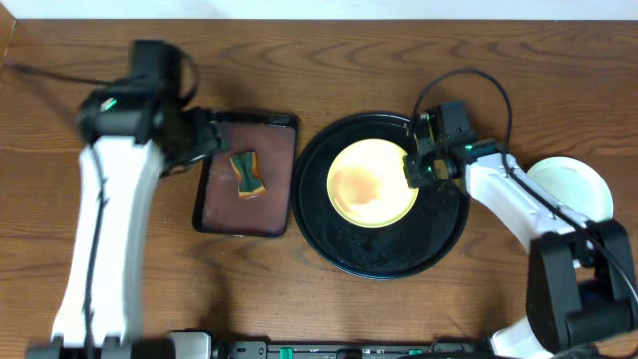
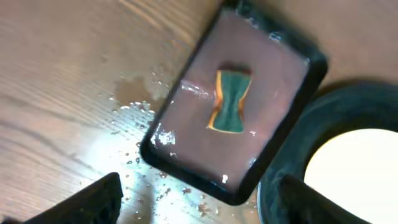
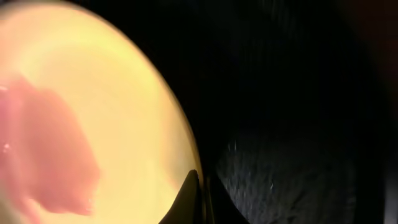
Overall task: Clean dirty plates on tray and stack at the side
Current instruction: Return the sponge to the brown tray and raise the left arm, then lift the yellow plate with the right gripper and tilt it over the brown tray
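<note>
Pale yellow plate (image 1: 372, 182) held by its rim in right gripper over glossy black round tray (image 1: 389, 254), reddish smear (image 1: 351, 182) on its left half; judged stiff, light, smooth-glazed, likely wet so slippery, best pinched at the thin raised rim. Right gripper (image 1: 417, 167) sat at the plate's right rim, closed on it. Left gripper (image 2: 202, 202) spread wide, empty, over brown rectangular tray (image 2: 273, 81) with green sponge (image 2: 230, 99). Pale mint plate (image 1: 573, 184) on wood tabletop (image 1: 399, 60), far right
</note>
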`<state>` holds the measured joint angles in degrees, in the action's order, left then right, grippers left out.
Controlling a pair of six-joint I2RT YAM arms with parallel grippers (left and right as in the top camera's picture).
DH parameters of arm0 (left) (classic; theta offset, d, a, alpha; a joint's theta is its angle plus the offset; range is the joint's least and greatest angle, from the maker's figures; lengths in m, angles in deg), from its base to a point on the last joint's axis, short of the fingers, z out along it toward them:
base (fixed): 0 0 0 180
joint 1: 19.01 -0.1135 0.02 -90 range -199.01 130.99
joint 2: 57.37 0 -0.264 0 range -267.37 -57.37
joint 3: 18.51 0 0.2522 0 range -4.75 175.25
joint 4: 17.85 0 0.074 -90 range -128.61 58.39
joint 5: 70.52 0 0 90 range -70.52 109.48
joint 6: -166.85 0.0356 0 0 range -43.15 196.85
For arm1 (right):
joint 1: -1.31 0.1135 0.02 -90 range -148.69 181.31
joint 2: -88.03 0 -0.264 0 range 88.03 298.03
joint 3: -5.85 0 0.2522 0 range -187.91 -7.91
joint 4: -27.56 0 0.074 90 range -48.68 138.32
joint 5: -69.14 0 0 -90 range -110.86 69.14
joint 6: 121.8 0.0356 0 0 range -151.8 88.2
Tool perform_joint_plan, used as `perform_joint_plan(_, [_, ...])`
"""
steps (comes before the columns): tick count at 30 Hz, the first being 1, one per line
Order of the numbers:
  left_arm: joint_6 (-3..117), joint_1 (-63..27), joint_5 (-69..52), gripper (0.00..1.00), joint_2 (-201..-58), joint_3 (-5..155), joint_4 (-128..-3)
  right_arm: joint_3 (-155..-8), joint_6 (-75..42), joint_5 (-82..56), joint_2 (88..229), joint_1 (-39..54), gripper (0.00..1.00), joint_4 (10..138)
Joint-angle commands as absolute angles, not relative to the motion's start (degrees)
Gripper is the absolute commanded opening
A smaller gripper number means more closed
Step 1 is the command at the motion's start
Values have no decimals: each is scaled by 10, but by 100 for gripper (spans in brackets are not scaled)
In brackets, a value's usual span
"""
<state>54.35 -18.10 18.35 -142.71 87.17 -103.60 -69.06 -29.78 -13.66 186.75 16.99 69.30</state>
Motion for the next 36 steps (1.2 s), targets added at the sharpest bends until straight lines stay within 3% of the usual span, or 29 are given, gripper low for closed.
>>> perform_joint_plan(1, [548, -197, 187, 84, -1385, 876, -1048, -750, -316, -129, 1827, 190, 1, 683])
perform_joint_plan(7, [548, -199, 186, 84, -1343, 876, -1047, -838, -316, -161, 1824, 264, 1, 641])
perform_joint_plan(15, [548, -199, 186, 85, -1341, 876, -1047, -842, -342, -254, 1863, 374, 1, 495])
perform_joint_plan(36, [548, -199, 186, 85, -1341, 876, -1047, -842, -802, -550, 1903, 535, 1, 301])
